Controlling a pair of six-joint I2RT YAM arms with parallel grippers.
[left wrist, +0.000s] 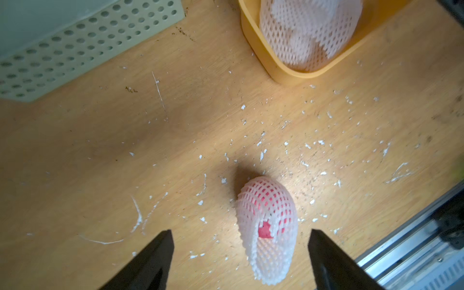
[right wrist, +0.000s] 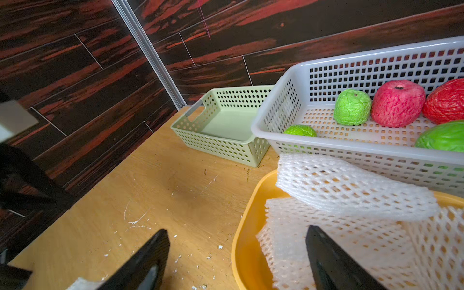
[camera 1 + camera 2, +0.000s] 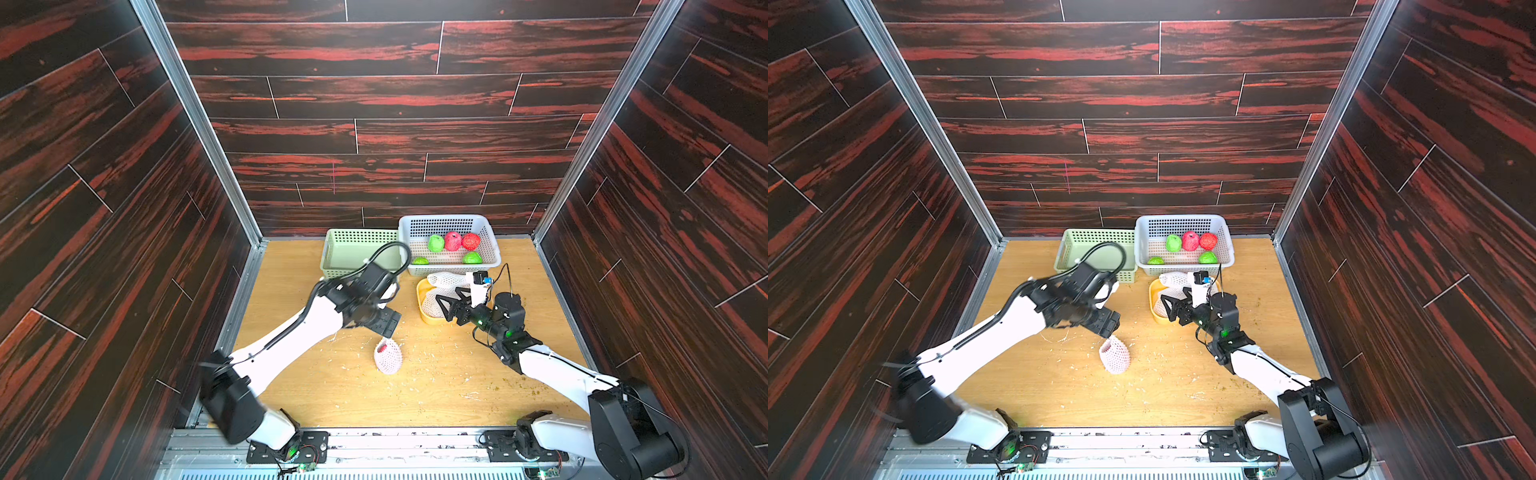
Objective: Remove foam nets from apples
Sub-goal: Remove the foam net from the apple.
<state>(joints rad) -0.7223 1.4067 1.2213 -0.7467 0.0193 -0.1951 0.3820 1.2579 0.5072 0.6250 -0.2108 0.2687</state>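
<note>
A red apple point(image 3: 387, 356) point(image 3: 1115, 355) still wrapped in a white foam net point(image 1: 267, 226) lies on the wooden table, its red skin showing through a tear. My left gripper point(image 3: 386, 322) point(image 3: 1106, 322) point(image 1: 240, 233) hangs just above it, open, with the fingers apart from the net on both sides. My right gripper point(image 3: 451, 305) point(image 3: 1173, 305) point(image 2: 236, 229) is open and empty over the edge of a yellow tray point(image 3: 422, 305) point(image 2: 241, 236). The tray holds loose foam nets point(image 3: 446, 280) point(image 2: 339, 185) point(image 1: 308, 32). Several bare red and green apples point(image 3: 453, 241) point(image 2: 398, 103) sit in a white basket point(image 3: 440, 218) point(image 2: 276, 100).
An empty green basket point(image 3: 357, 249) point(image 3: 1084, 249) point(image 2: 226, 125) point(image 1: 75, 47) stands at the back, left of the white basket. White foam crumbs litter the table around the netted apple. Dark wood walls close in three sides, and a metal rail runs along the front edge.
</note>
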